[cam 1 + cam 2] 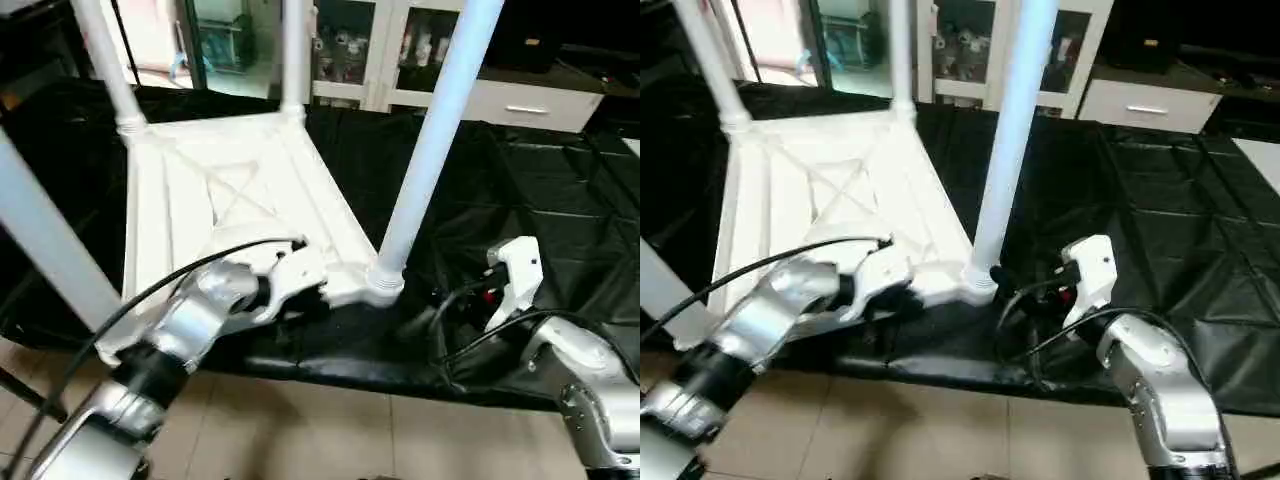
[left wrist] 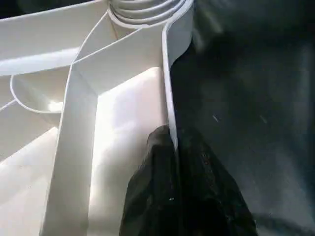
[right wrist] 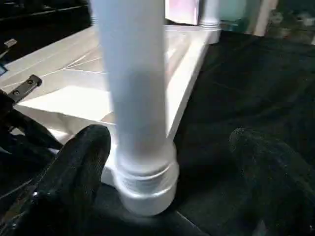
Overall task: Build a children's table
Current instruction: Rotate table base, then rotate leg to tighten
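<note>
Left end effector (image 2: 170, 147) pinches the top (image 1: 240, 190) rim; right end effector (image 3: 167, 162) wide beside leg (image 1: 435, 140). Stiff, light, slippery plastic: grip rims.

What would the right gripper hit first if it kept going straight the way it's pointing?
Most likely the nearest leg of the upside-down table: it stands just ahead of the open right gripper, roughly between the fingers, near its socket. Depth is hard to judge.

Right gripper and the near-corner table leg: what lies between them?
Only bare black sheeting separates the open right gripper from the near-corner leg; right wrist view shows its fingers flanking the leg's base, untouched.
</note>
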